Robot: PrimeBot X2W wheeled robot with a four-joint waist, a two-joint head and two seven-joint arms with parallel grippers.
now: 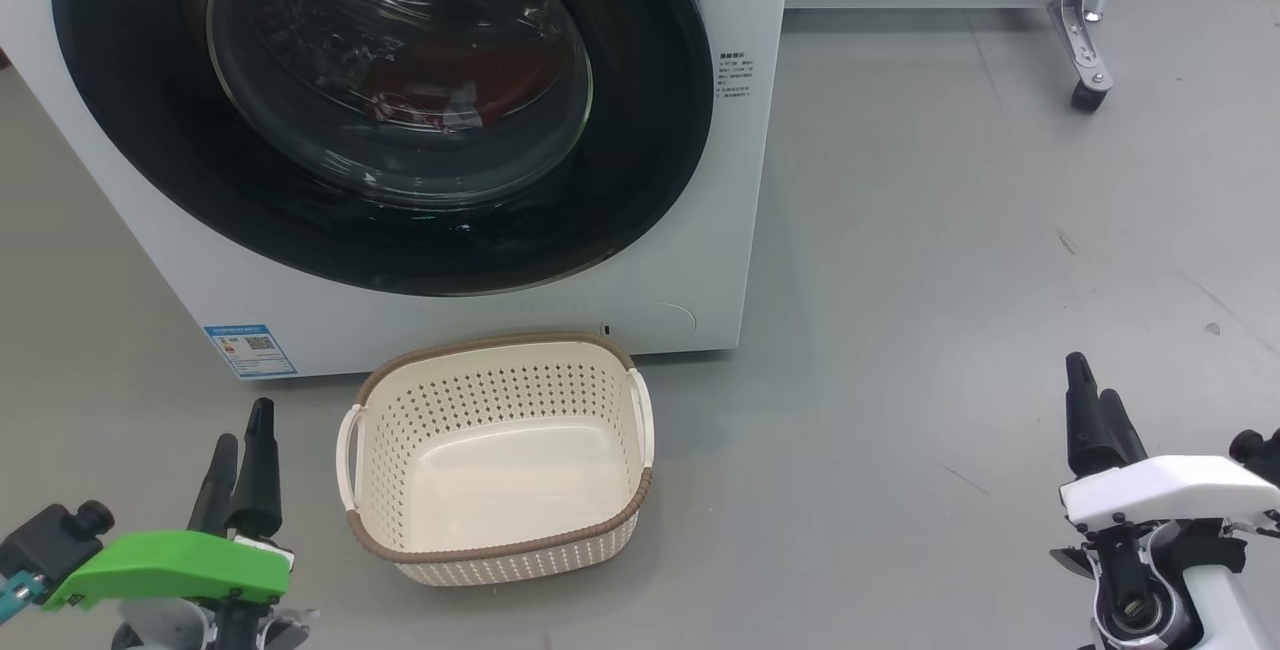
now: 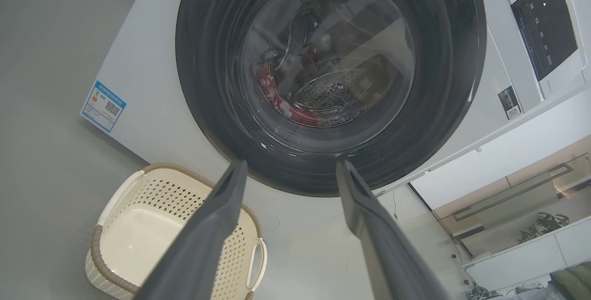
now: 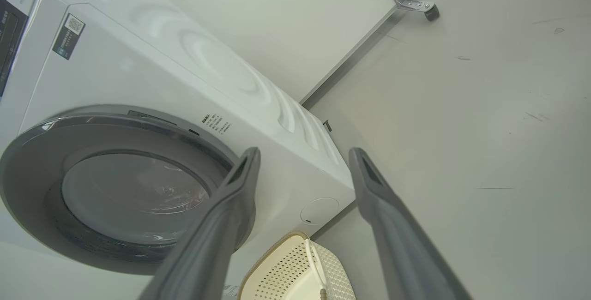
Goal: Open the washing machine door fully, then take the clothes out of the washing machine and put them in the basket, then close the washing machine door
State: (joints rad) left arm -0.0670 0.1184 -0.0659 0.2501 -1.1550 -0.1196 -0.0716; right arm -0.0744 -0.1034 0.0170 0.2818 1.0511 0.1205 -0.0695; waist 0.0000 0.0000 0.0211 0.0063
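Note:
The white washing machine (image 1: 500, 315) stands ahead with its round black door (image 1: 640, 130) slightly ajar. Red clothes (image 1: 440, 80) show dimly through the glass window, and the left wrist view shows the clothes (image 2: 277, 101) low in the drum. The cream basket (image 1: 500, 460) sits empty on the floor just in front of the machine. My left gripper (image 1: 240, 440) hangs open at the lower left, beside the basket. My right gripper (image 1: 1092, 398) is open at the lower right, well away from the machine. Both hold nothing.
Grey floor (image 1: 950, 280) stretches to the right of the machine. A white unit on a metal leg with a caster (image 1: 1088, 95) stands at the back right. A blue label (image 1: 250, 350) marks the machine's lower left corner.

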